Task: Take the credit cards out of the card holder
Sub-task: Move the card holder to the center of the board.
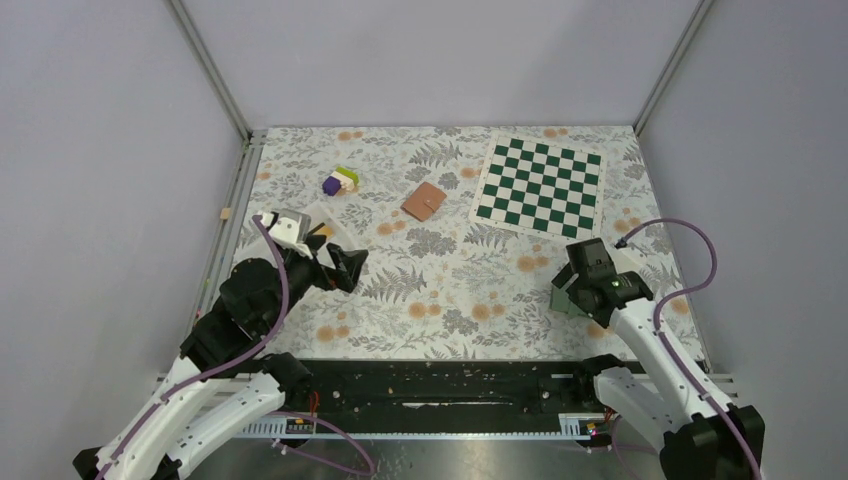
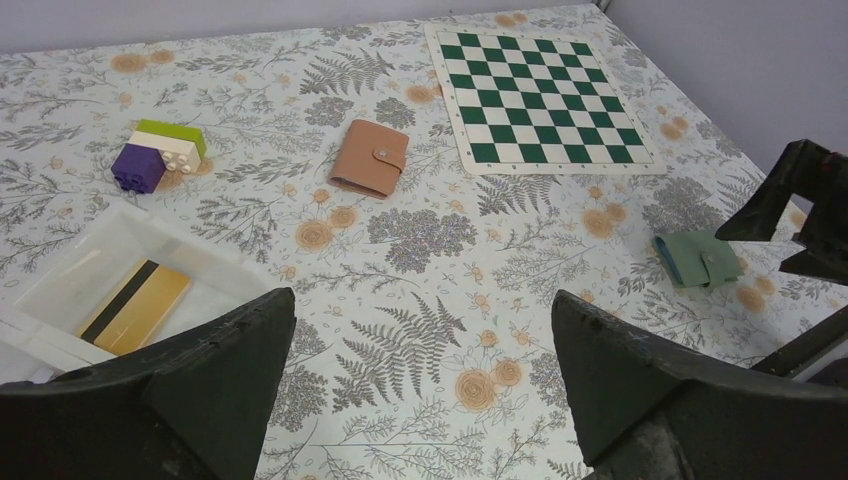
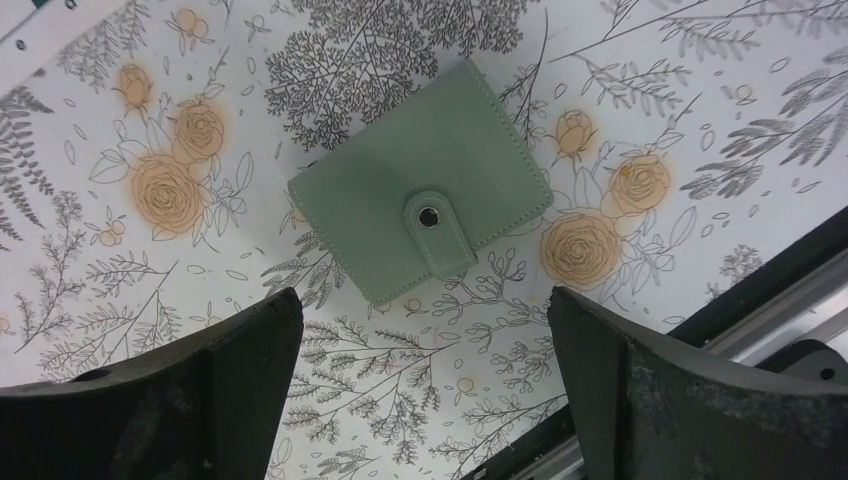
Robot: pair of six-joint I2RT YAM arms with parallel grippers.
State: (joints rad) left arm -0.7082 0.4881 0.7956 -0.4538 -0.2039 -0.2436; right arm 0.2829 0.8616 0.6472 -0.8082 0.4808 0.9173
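Tablecloth (image 3: 700,90) bears green card holder (image 3: 400,190) under wide-spread, empty right claw (image 3: 420,305).

Place: a robotics lab test cell, by the look of it.
Walls: plain grey panels (image 1: 430,60) set in aluminium posts (image 1: 212,72) on three sides.
Bench (image 1: 450,290): covered with a floral printed sheet.
Rig: the left arm (image 1: 200,400) and the right arm (image 1: 655,345), white and black, bolted to a black rail (image 1: 440,385), with purple cables (image 1: 668,221) looping off them.
Props: a chessboard mat (image 1: 541,185), toy bricks (image 1: 341,181).
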